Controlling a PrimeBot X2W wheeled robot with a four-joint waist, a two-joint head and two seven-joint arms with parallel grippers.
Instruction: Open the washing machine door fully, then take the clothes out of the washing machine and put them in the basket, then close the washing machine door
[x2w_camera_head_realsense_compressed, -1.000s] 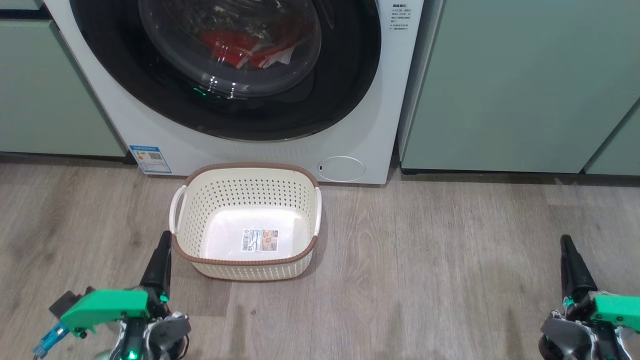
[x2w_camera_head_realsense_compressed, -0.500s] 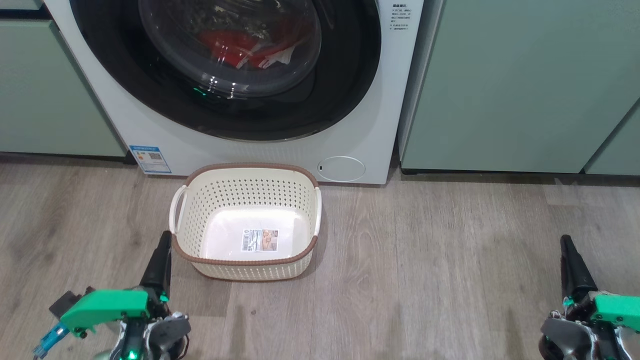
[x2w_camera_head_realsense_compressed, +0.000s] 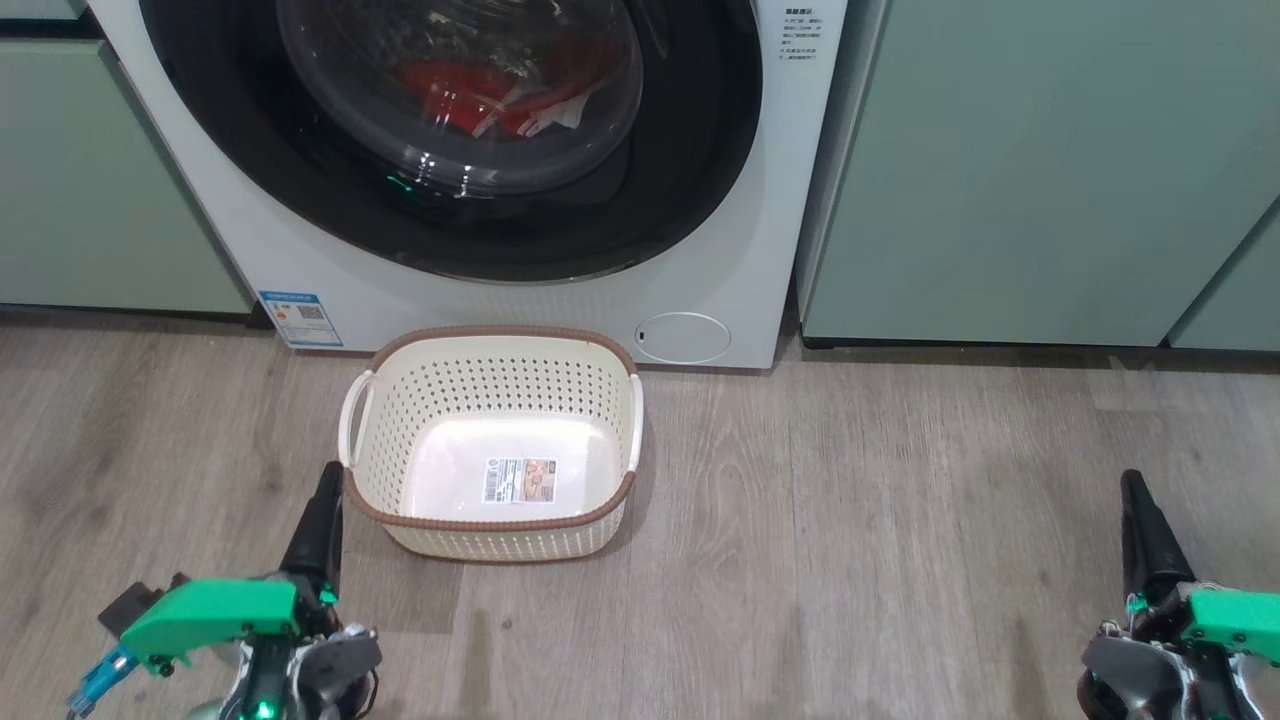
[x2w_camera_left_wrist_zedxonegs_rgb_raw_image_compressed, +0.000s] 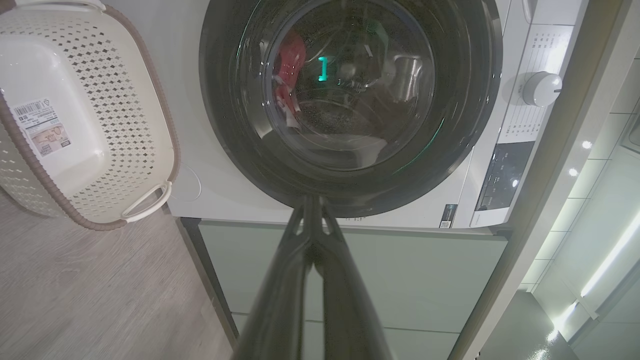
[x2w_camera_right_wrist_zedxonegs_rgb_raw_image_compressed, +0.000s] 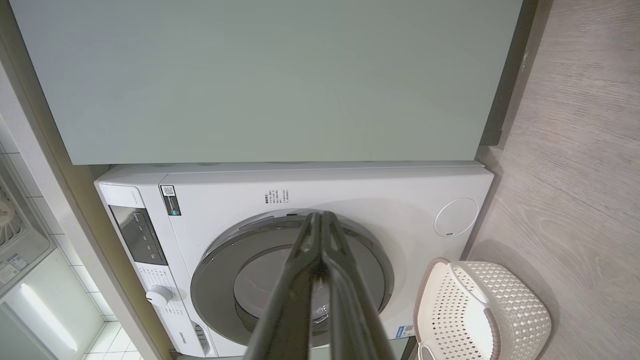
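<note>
Wood-look floor runs up to a wall of pale green cabinets, and the washing machine is set between them.

Start from the washing machine door. It stands only slightly ajar, so I judge that the opening step is not yet done. The clothes lie behind the glass as a red heap with a bit of white. The basket stands on the floor just in front of the machine, below the door and left of the small round hatch, with nothing in it but its label.

Your left hand hangs just beside the basket's near-left corner, fingers pressed together on nothing. Your right hand is well off to the right, in front of the cabinet, and is likewise closed and empty.

The door lies far from both hands and higher. It is to the right of the left hand and well to the left of the right hand, so the left arm has the shorter reach. I cannot tell which edge carries the hinge or the catch.

The head view cuts the door off above its middle. The left wrist view takes in most of the ring, plus the dial and control panel. The right wrist view looks across the machine's front at a slant, and the glass hides the clothes there.
</note>
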